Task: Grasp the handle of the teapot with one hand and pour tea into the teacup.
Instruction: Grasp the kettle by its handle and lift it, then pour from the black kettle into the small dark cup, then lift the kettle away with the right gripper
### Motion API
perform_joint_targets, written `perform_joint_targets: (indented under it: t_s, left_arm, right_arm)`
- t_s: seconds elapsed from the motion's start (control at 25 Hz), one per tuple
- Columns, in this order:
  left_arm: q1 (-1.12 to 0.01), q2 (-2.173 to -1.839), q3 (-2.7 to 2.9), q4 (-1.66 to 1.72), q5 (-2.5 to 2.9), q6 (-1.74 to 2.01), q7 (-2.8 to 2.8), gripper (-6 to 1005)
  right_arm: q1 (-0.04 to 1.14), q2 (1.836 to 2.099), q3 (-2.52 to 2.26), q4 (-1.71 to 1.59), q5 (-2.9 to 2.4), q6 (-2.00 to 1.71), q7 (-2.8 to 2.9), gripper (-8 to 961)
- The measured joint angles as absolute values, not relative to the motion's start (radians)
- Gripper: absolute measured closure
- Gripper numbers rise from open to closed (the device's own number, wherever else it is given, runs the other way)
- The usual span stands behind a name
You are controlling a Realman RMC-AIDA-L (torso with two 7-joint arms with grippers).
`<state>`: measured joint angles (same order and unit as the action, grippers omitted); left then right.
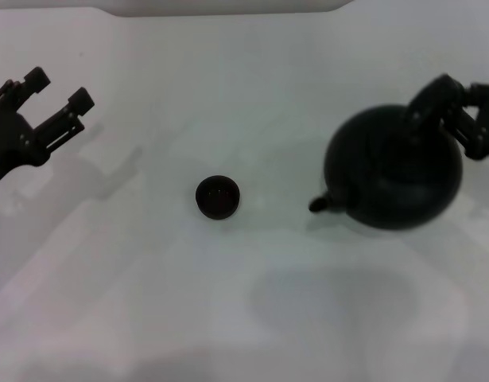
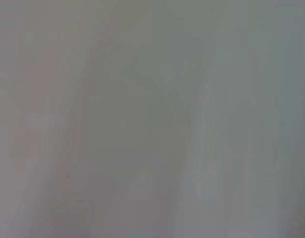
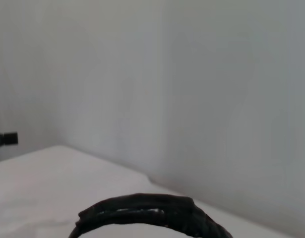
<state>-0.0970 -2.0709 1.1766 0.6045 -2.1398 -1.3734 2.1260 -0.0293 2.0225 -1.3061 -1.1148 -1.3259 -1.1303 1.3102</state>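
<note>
The round matte black teapot (image 1: 395, 171) is at the right in the head view, its short spout (image 1: 319, 204) pointing left toward the teacup (image 1: 218, 197). The teacup is a tiny dark cup standing alone mid-table, about a pot's width from the spout. My right gripper (image 1: 444, 111) comes in from the right edge and is shut on the handle at the pot's top. In the right wrist view the handle (image 3: 147, 210) shows as a rough black arch close below the camera. My left gripper (image 1: 60, 91) hangs open over the far left, away from both.
The white table (image 1: 149, 302) spreads around the cup. A faint round shadow (image 1: 331, 298) lies in front of the teapot. A pale wall (image 3: 192, 74) rises behind the table's far edge. The left wrist view shows only plain grey surface.
</note>
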Motion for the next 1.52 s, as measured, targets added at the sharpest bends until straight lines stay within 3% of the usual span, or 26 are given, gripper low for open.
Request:
perform_joint_targets:
  t_s: [1.52]
  left_arm:
    - [-0.094,-2.068,1.023,0.333,-2.145,-1.367,2.323,138]
  right_arm:
    - [0.108,2.017,-1.963,-1.329,-1.215,-0.235,0.873,832]
